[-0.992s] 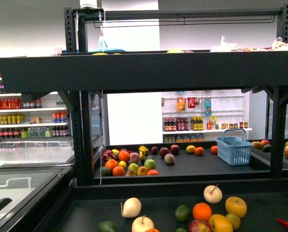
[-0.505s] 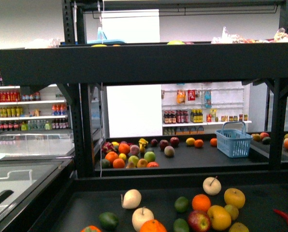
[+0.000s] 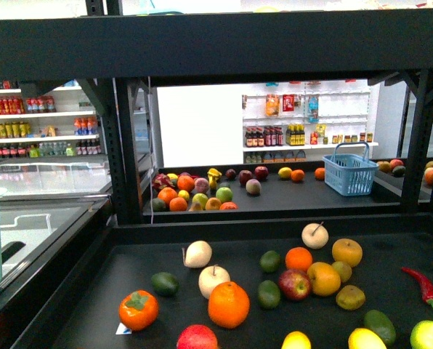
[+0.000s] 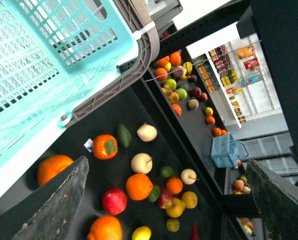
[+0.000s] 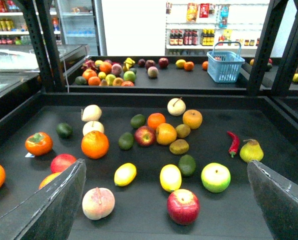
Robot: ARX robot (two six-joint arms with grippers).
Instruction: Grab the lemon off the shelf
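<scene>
Black shelf [image 5: 224, 215] lies below the wide-spread right tool [image 5: 165, 172].

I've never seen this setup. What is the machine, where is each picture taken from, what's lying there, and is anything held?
It is a robot with two arms, each ending in a two-fingered gripper. One picture is from a camera on its body, facing a black shelf of fruit. The other two are from cameras on its wrists; the dark wedges at their edges belong to the grippers. The left gripper and right gripper are both open and hold nothing. On the shelf lie an orange, an apple, a chilli and two yellow fruits that look like lemons, among others. A teal basket shows close to the left wrist; what carries it is out of view.
</scene>
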